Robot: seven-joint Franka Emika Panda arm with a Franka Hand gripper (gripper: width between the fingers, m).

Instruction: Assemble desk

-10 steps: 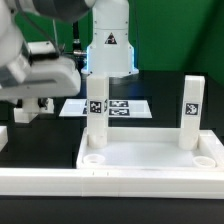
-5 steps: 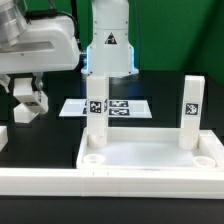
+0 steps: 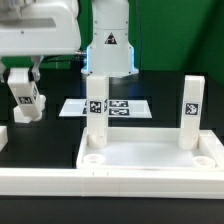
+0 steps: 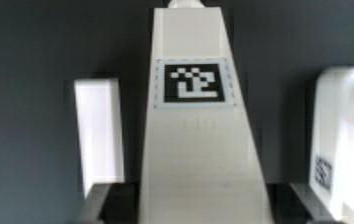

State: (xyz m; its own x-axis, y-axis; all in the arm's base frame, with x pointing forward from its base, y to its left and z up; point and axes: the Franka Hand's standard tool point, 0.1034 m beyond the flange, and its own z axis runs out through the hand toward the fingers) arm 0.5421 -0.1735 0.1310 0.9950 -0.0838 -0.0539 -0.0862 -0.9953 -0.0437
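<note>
Jaws closed partway on a leg block [image 3: 27, 103], pinching its upper end. Block hangs upright w/ tag toward cam at the exterior view's left and looks clear of the table [image 3: 45, 140]. Arm [image 3: 40, 30] is right above it, at top of frame. In the wrist view the same leg block [image 4: 195, 130] runs straight out from between the jaws, tag on the face toward cam.

Desk top [image 3: 150, 160] lies flat on the table, rim up, low centre-right in the exterior view. 2 legs stand upright in its far corners: left leg [image 3: 97, 108] and right leg [image 3: 190, 112], both tags toward cam. Near corners show round sockets [image 3: 93, 158]. The held block is well apart from the desk top, off to the exterior view's left.

Marker board [image 3: 122, 106] lies flat on the table behind the desk top, partly hidden by the left leg. Long white rail [image 3: 100, 184] runs across just in front of the desk top. Robot base [image 3: 108, 45] is at the back. Small white piece [image 3: 3, 135] at the left edge is cut off, can't ID. Wrist view has blurred white shapes either side of the held block, can't ID either.
</note>
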